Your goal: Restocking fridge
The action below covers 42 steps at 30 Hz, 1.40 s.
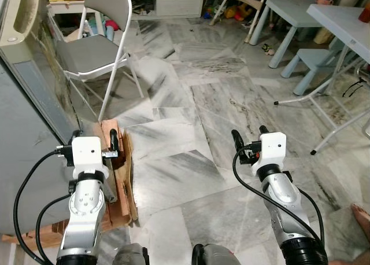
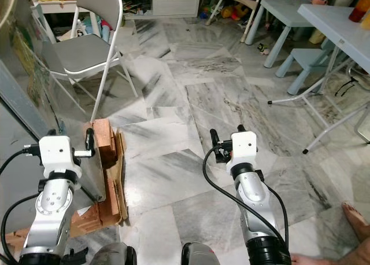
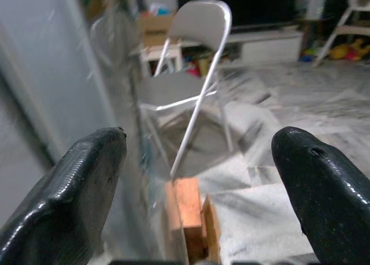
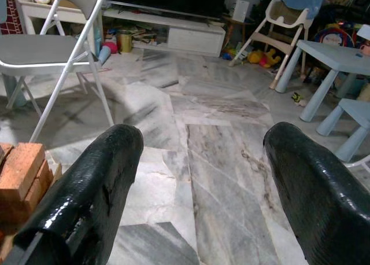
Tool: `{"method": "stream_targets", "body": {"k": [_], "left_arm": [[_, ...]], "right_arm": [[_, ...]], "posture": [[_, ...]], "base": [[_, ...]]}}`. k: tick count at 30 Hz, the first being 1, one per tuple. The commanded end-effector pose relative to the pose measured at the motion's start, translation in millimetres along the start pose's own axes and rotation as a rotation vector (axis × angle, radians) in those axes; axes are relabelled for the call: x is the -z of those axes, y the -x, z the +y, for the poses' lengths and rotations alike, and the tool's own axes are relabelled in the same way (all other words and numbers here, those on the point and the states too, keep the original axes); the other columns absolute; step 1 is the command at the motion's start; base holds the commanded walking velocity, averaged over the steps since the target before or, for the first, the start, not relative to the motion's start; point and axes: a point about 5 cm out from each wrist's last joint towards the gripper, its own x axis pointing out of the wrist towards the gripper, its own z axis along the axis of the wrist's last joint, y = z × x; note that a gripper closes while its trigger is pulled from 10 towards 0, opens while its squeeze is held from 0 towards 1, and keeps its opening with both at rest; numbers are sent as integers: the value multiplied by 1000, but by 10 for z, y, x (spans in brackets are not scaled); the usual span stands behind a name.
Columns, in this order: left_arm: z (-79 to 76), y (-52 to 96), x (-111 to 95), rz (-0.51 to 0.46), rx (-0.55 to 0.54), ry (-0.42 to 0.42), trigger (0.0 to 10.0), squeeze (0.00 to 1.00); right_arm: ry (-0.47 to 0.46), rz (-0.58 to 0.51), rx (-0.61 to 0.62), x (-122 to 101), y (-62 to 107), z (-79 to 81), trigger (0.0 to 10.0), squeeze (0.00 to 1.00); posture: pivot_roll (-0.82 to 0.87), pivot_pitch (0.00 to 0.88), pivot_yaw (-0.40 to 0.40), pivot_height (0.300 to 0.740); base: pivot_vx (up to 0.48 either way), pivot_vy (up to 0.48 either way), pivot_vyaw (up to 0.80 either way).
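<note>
We stood beside the fridge, which rose at our left, a tall grey body with its long axis upright. Its door face pointed toward the folding chair. Our left tool hung just beside its lower edge, near the bricks, fingers spread and holding nothing. Our right tool was also spread and empty over the marble floor. We judged the door stiff, heavy and smooth, best taken at its edge or handle.
</note>
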Motion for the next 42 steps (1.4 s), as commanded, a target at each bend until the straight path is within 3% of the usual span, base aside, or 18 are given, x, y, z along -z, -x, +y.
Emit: {"method": "stream_targets", "body": {"k": [1,9,15,22,27,28,30,42], "left_arm": [[19,-33,75,51,-27,13,10000,0],[109,-184,49,56,-85,9,10000,0],[98,-277,8,48,-90,29,10000,0],[82,-286,-1,45,-94,48,10000,0],[-28,-280,8,46,-27,81,10000,0],[-98,-288,-12,32,36,74,10000,0],[-109,-299,-35,13,49,44,10000,0],[97,-477,-22,41,-55,0,10000,0]], "right_arm": [[9,-9,19,-33,17,-73,10000,0],[28,-15,4,-42,38,-68,10000,0],[24,-15,-6,-41,52,-41,10000,0],[18,-6,7,-26,64,-61,10000,0],[18,0,7,-17,82,-60,10000,0],[18,3,7,-14,87,-59,10000,0],[41,14,11,0,94,-69,10000,0],[65,47,23,53,215,-151,10000,0]], "posture": [[63,48,-76,740],[54,48,-74,740],[51,53,-72,740],[49,57,-68,740],[50,63,-69,740],[49,65,-69,740],[49,66,-69,740],[31,74,-65,740]], "base": [[0,0,0],[0,0,0],[0,0,593],[0,0,0],[0,0,0],[0,0,0],[0,0,0],[0,0,0]]}}
